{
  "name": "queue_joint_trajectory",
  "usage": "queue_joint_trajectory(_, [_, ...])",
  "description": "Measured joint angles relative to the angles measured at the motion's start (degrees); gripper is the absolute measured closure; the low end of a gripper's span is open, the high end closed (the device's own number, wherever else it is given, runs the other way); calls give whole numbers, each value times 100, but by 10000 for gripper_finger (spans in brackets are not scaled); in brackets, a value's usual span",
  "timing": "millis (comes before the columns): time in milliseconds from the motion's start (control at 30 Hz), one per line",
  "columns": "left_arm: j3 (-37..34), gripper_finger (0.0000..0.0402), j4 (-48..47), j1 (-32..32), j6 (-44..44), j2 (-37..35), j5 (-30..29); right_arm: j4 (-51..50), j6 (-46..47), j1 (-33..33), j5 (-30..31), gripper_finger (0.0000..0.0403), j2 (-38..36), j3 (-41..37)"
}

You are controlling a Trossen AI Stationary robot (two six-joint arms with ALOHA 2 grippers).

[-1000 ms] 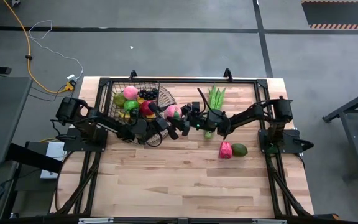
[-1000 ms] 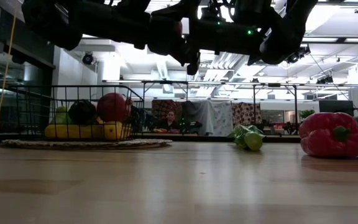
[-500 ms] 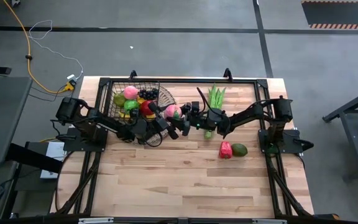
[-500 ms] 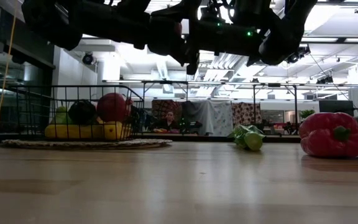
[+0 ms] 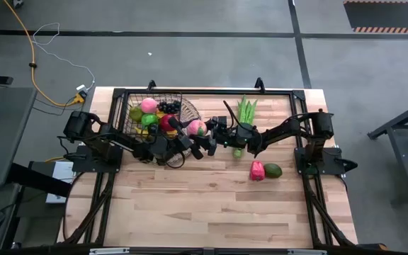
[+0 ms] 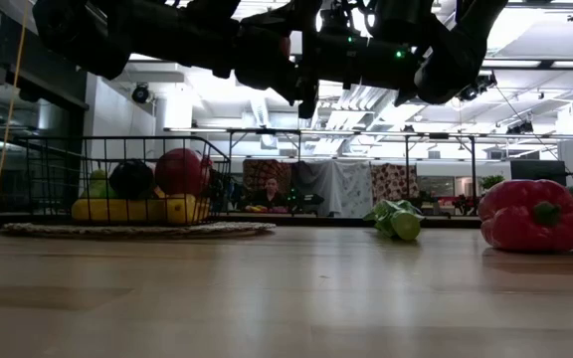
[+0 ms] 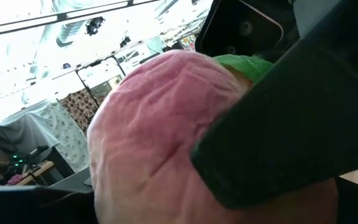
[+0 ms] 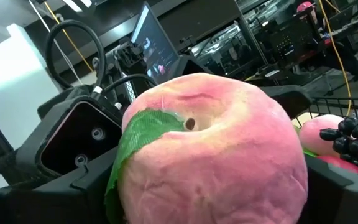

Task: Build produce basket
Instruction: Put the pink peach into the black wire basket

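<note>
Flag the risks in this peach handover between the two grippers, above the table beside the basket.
1. Both the left gripper and the right gripper sit at the peach in mid-air; if either lets go badly, it could drop to the table.
2. The basket already looks heaped with fruit, so the peach might roll off.
3. The arms are very close and could knock together.

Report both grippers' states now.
Left gripper: shut on the peach.
Right gripper: fingers either side of the peach; grip cannot be told.
</note>
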Motion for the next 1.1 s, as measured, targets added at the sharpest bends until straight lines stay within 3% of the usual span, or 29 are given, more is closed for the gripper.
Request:
queue_joint_trajectory(333, [-1, 138, 10, 2, 107, -9, -345, -358, -276, 0, -78, 9, -183, -11])
queue_joint_trajectory(500, [2, 138, 24, -1, 209, -12, -372, -467, -407, -23, -249, 11, -275, -13])
queue_joint_trajectory(667, [17, 138, 33, -114, 767, -24, -857, -1170, -574, -256, -1123, 12, -670, -18])
queue_joint_trajectory(767, [11, 138, -55, -186, 1095, -82, -1213, -1752, -778, -370, -1217, 13, -1039, -23])
queue_joint_trajectory(933, [-24, 138, -808, -194, 1267, -374, -1757, -1702, -1313, -349, -1280, 13, -1737, -496])
queue_joint_trajectory(1033, [-137, 138, -1656, -131, 693, -789, -1546, -1281, -1407, -368, -1232, 13, -2295, -1101])
queue_joint_trajectory(1100, [-216, 138, -2505, -70, 64, -1193, -1064, -953, -1381, -378, -1173, 13, -2710, -1501])
